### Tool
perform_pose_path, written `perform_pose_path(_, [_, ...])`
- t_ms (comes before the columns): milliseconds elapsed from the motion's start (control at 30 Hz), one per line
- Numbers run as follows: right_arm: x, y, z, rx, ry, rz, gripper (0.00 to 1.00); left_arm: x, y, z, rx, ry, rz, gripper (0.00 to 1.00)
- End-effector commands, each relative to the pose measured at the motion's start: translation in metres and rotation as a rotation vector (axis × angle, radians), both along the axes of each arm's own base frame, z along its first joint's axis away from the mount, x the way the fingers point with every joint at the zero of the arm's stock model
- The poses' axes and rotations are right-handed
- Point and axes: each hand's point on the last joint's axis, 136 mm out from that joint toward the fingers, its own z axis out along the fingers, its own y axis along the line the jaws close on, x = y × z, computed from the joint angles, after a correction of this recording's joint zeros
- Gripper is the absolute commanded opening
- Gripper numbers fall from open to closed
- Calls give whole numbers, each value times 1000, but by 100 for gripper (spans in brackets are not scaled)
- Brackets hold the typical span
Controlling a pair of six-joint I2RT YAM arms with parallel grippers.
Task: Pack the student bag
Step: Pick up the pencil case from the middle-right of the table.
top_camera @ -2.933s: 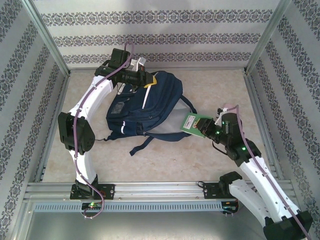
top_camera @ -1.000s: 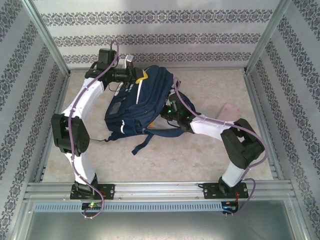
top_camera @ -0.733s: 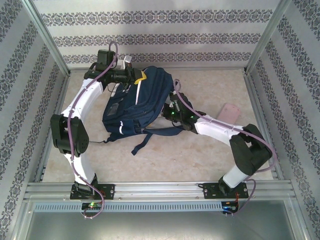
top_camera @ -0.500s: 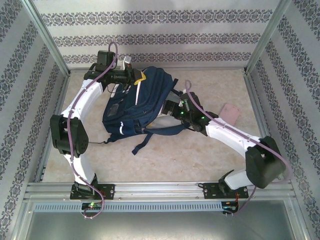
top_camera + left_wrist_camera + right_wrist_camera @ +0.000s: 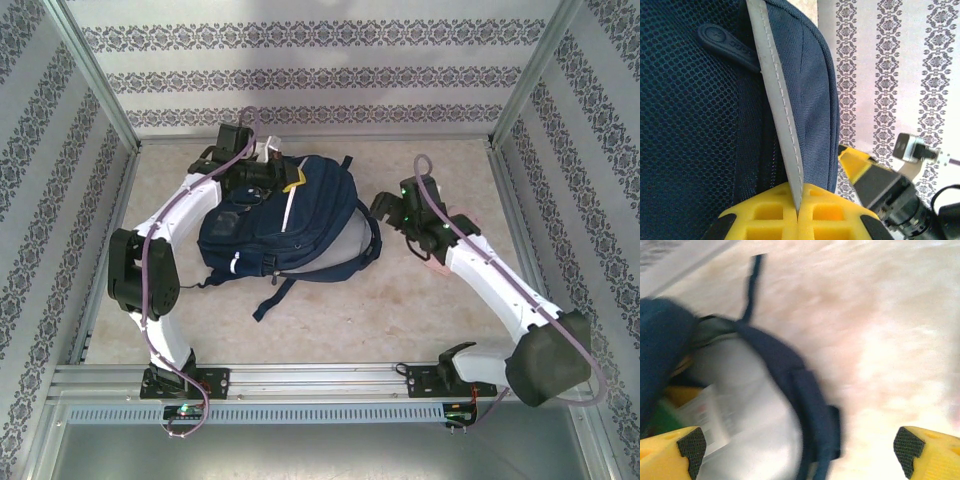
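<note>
Left tool [image 5: 797,202] clamps one student bag [image 5: 290,215] by its grey strip [image 5: 781,125]; right tool [image 5: 800,445] gapes, empty.

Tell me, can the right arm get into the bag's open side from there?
Probably yes. The jaws of the right arm stand wide open right beside the student bag, facing its light grey lining, with nothing in between. The jaws of the left arm pinch a grey strip on the bag, likely steadying it.
</note>
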Motion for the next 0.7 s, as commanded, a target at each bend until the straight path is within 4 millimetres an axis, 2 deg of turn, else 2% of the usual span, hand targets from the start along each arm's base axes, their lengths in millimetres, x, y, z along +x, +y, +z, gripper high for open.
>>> perform_pose_path(0, [-8, -59, -14, -162, 146, -198, 98, -6, -9, 27, -43, -135, -22, 0])
perform_pose_path(33, [-6, -64, -17, -156, 164, -210, 98, -6, -9, 25, -43, -132, -23, 0])
perform_pose_path(133, [4, -95, -34, -185, 227, -254, 98, -9, -10, 15, -34, -121, -19, 0])
perform_pose_path(233, [15, -122, -52, -262, 293, -251, 98, -8, -11, 14, -51, -112, -13, 0])
perform_pose_path(367, [29, -147, -80, -378, 463, -209, 98, -8, -12, 11, -51, -102, -14, 0])
perform_pose_path(467, [37, -154, -96, -443, 577, -160, 98, -9, -11, 10, -50, -97, -14, 0])
perform_pose_path(600, [30, -155, -129, -310, 672, -168, 98, -9, -10, 16, -59, -108, -16, 0])
perform_pose_path(667, [26, -160, -137, -255, 676, -201, 98, -9, -9, 18, -62, -111, -13, 0])
